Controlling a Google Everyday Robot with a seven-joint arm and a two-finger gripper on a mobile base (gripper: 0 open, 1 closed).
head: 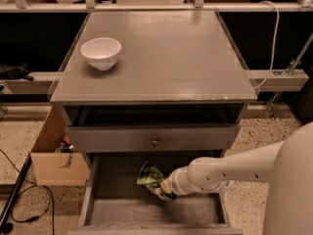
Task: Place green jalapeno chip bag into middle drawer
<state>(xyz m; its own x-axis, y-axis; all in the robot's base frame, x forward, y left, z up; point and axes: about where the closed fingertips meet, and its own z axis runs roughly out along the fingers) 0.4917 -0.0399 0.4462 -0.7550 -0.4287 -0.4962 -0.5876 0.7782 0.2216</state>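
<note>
Camera view: the green jalapeno chip bag (149, 176) is crumpled inside the open middle drawer (146, 212), pinched at its right side by the tool (165, 189). A white bowl (100, 53) sits on the desk (166, 58) above.

The tool (165, 188), inside the open grey wooden middle drawer (122, 212), is plainly visible at the right side of the crinkled green foil chip bag (149, 176). The drawer's front and the white arm (230, 170) are cut off at the edges.
</note>
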